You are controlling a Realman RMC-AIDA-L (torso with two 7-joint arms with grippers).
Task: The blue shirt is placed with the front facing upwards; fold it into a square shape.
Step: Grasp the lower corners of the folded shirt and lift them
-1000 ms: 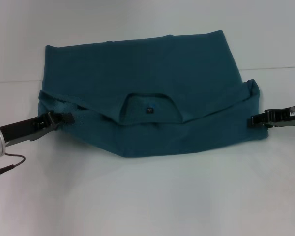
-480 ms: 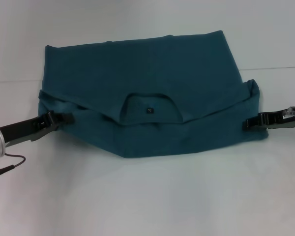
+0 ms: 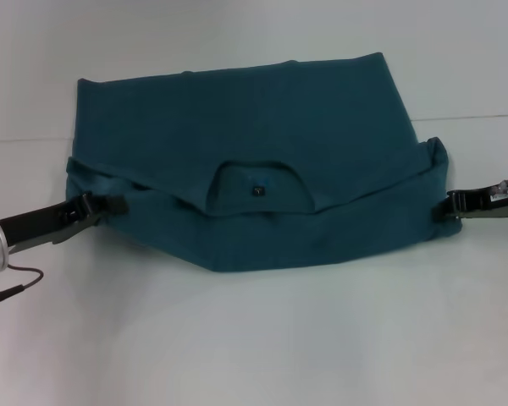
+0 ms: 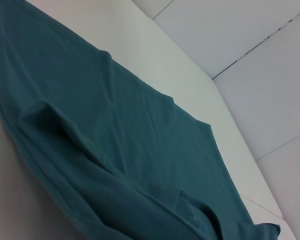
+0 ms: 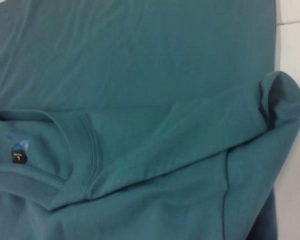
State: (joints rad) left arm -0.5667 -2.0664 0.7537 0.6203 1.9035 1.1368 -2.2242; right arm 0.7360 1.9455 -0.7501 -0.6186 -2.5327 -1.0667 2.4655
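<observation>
The blue shirt [image 3: 237, 127] lies on the white table, folded over itself, with its collar [image 3: 258, 173] and small black neck label [image 3: 257, 190] facing up in the middle. The white lettering is visible. My left gripper [image 3: 114, 204] is raised at the shirt's left edge, at the folded layer. My right gripper [image 3: 451, 205] is at the shirt's right edge, beside the folded corner. The left wrist view shows the shirt's [image 4: 115, 150] folded edge close up. The right wrist view shows the shirt's [image 5: 140, 60] collar, label [image 5: 18, 156] and folded sleeve corner.
The white table [image 3: 254, 338] extends in front of the shirt. A thin cable [image 3: 17, 283] hangs from my left arm near the table's left side. A seam line runs across the surface behind the shirt.
My right gripper reached slightly inward over the shirt's right edge, then drew back to the right. The left gripper and the shirt have barely moved.
</observation>
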